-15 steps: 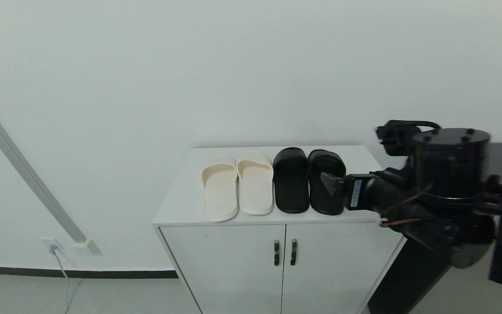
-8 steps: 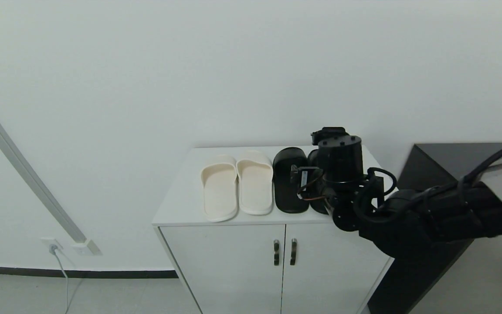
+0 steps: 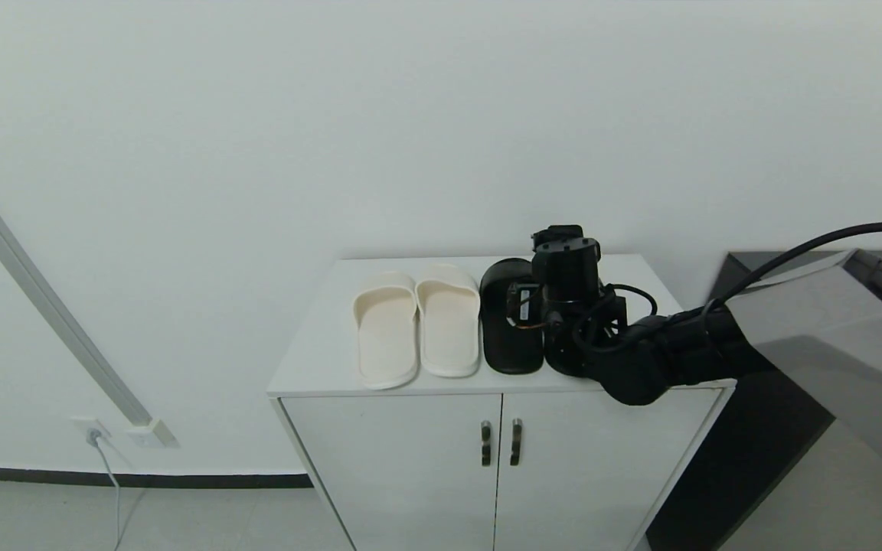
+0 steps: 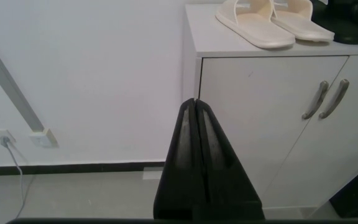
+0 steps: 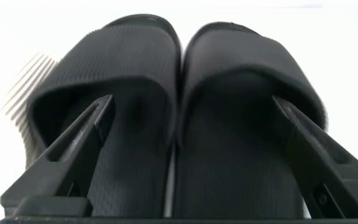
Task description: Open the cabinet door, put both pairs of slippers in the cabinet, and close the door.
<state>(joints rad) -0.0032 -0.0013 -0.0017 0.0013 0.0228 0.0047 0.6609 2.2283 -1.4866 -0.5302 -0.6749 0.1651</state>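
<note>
Nearest the robot, the left claw (image 4: 195, 106) hangs in front of the cabinet (image 3: 311, 360), off its left corner, at about the height of the cabinet top. Its two fingers are pressed flat together with nothing between them.

Both cabinet doors are closed. The left door (image 3: 395, 467) and the right door (image 3: 594, 467) meet at the middle, where two dark upright handles (image 3: 501, 442) stand just beside each other.

Both pairs of slippers lie on the white cabinet top, none of them inside. They form one row with heels at the front edge and straps toward the wall. The cream slippers (image 3: 449, 325) lie on the left, touching side by side. The black slippers (image 3: 508, 337) lie just beside them on the right.

The right arm comes in from the right across the cabinet top, with its wrist standing over the right black slipper and hiding most of it in the head view. The right claw (image 5: 191, 99) is spread wide and grips nothing. One finger sits over the outer part of each black slipper, in front of the straps. Whether the fingertips (image 5: 79, 143) touch the soles cannot be told.

Behind everything is a plain white wall. On the left, a grey strip (image 3: 27, 287) slants down it to a socket (image 3: 91, 435) with a cable plugged in, near the floor.
</note>
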